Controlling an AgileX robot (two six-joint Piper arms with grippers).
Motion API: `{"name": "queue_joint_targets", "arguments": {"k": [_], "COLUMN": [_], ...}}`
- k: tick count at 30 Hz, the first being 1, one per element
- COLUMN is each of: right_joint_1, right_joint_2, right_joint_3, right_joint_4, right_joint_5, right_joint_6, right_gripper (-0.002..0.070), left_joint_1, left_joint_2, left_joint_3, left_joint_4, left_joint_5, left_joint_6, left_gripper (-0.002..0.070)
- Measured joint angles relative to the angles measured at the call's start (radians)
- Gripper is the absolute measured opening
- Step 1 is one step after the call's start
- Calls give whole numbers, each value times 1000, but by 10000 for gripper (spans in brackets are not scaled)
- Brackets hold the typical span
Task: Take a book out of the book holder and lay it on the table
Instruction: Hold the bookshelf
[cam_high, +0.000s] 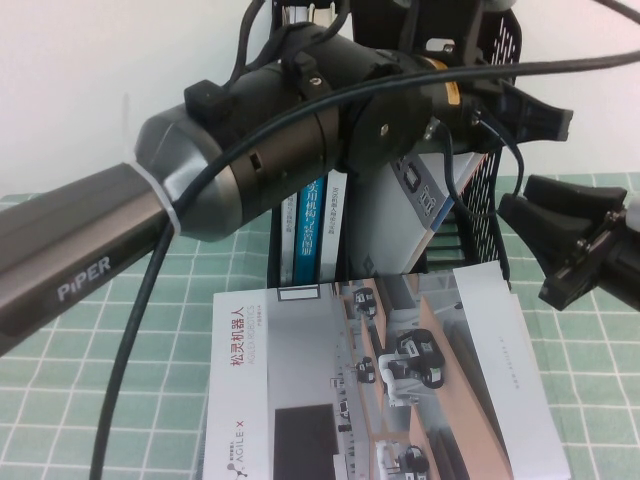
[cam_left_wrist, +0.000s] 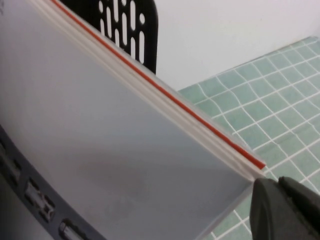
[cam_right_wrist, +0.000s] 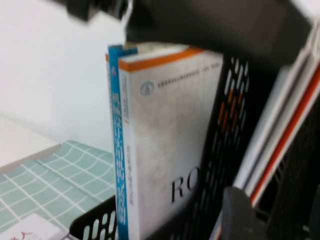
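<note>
A black perforated book holder (cam_high: 503, 45) stands at the back of the table with several upright books (cam_high: 312, 232). My left gripper (cam_high: 528, 115) reaches over it from the left and is shut on nothing, beside a grey book (cam_high: 395, 215), which leans out of the holder. In the left wrist view, the book's grey cover (cam_left_wrist: 110, 145) fills the frame, and one finger (cam_left_wrist: 285, 210) sits at its corner. My right gripper (cam_high: 528, 252) is open and empty just right of the holder. In the right wrist view, the right gripper (cam_right_wrist: 280, 220) faces the holder wall (cam_right_wrist: 225, 130) and a white, orange-topped book (cam_right_wrist: 160, 150).
A large printed book (cam_high: 380, 380) lies flat on the green checked mat (cam_high: 80, 400) in front of the holder. My left arm (cam_high: 90, 260) crosses the left half of the high view. A white wall stands behind the holder.
</note>
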Motion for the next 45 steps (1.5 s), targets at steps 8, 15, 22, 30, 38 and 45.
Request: {"name": "queue_joint_targets", "arguments": {"k": [8, 15, 22, 30, 38, 45], "right_joint_1": [0, 0, 0, 0, 0, 0], "right_joint_2": [0, 0, 0, 0, 0, 0], "right_joint_3": [-17, -17, -17, -17, -17, -17], "right_joint_4": [-10, -10, -42, -43, 26, 26], "right_joint_5": [-2, -2, -2, -2, 13, 23], "right_joint_6": [0, -4, -8, -15, -56, -58], "right_gripper": [301, 301, 301, 301, 301, 301], "left_joint_1": [0, 0, 0, 0, 2, 4], "left_joint_2": [-20, -19, 62, 128, 121, 111], "left_joint_3": [-6, -75, -174, -227, -235, -235], "left_joint_4": [-16, -24, -40, -38, 17, 28], "left_joint_5": [2, 2, 134, 215, 300, 346], "left_joint_6": [-1, -1, 6, 10, 3, -19], "left_gripper": [-2, -3, -3, -3, -3, -3]}}
